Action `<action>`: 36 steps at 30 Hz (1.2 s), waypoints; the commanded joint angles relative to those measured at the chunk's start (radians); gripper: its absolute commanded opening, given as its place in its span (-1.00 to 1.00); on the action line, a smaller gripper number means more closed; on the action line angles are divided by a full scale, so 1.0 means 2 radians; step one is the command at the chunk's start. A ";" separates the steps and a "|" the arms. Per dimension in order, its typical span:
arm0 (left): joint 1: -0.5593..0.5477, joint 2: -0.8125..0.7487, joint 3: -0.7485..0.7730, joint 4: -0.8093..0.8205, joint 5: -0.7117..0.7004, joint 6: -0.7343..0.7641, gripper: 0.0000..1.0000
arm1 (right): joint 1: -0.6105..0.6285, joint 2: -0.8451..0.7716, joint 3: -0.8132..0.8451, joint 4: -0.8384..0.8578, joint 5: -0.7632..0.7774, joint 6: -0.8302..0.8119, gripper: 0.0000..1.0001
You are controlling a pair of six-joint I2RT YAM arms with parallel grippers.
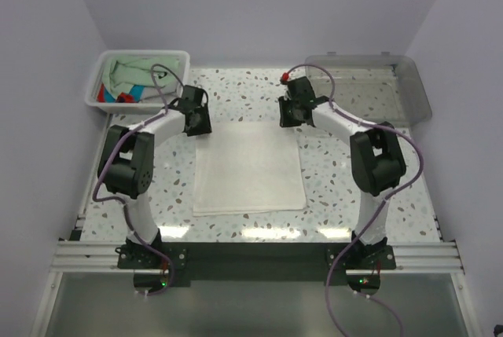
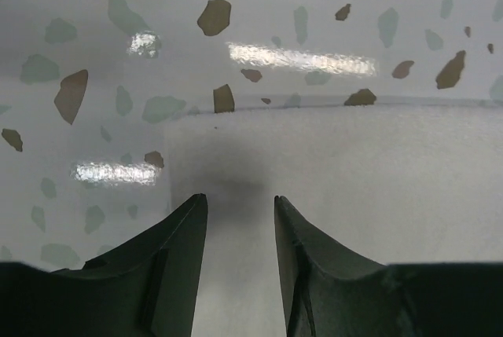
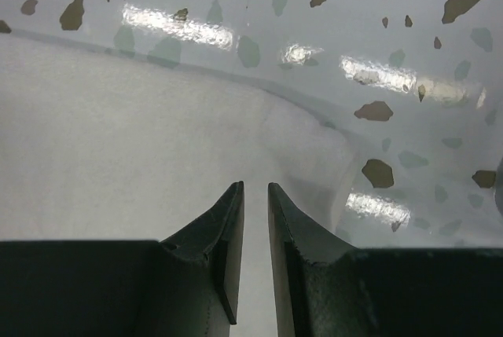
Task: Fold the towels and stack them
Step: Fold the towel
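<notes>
A white towel (image 1: 247, 168) lies flat in the middle of the table. My left gripper (image 1: 198, 126) hangs over its far left corner. In the left wrist view the gripper (image 2: 240, 199) is open just above the cloth (image 2: 354, 172), with nothing between the fingers. My right gripper (image 1: 287, 121) is over the far right corner. In the right wrist view its jaws (image 3: 255, 185) stand a narrow gap apart above the towel (image 3: 118, 133), whose corner (image 3: 314, 137) is slightly rumpled. A mint green towel (image 1: 130, 70) and a turquoise-and-red one (image 1: 126, 95) lie in the basket.
The white basket (image 1: 137, 55) stands at the back left, close behind the left arm. A clear grey tray (image 1: 409, 89) sits at the back right. The speckled tabletop (image 1: 346, 188) shows around the towel.
</notes>
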 commanded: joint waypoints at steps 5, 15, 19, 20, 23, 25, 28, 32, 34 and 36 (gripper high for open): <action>0.017 0.062 0.028 0.006 -0.036 0.020 -0.12 | -0.019 0.055 0.024 0.045 0.049 -0.021 -0.55; 0.017 0.031 0.047 -0.027 -0.030 0.036 0.07 | -0.024 0.040 0.034 0.020 0.035 -0.099 -0.33; 0.017 0.009 0.089 -0.053 -0.032 0.090 0.32 | -0.024 0.042 0.079 -0.025 -0.012 -0.182 -0.21; 0.017 0.009 0.094 -0.054 -0.030 0.109 0.42 | -0.024 0.048 0.087 -0.048 -0.027 -0.218 -0.13; 0.020 0.012 0.109 -0.050 -0.030 0.184 0.62 | -0.024 0.078 0.135 -0.108 -0.051 -0.270 -0.11; 0.025 0.024 0.119 -0.050 -0.016 0.230 0.68 | -0.025 0.090 0.162 -0.130 -0.057 -0.286 -0.10; 0.037 0.045 0.130 -0.045 0.029 0.286 0.69 | -0.029 0.117 0.194 -0.159 -0.076 -0.313 -0.10; 0.047 0.084 0.158 -0.060 0.083 0.339 0.69 | -0.033 0.146 0.224 -0.191 -0.079 -0.352 -0.07; 0.047 0.104 0.172 -0.083 0.088 0.357 0.69 | -0.038 0.157 0.234 -0.200 -0.081 -0.359 -0.06; 0.047 0.111 0.185 -0.089 0.097 0.377 0.68 | -0.041 0.164 0.240 -0.202 -0.094 -0.364 -0.06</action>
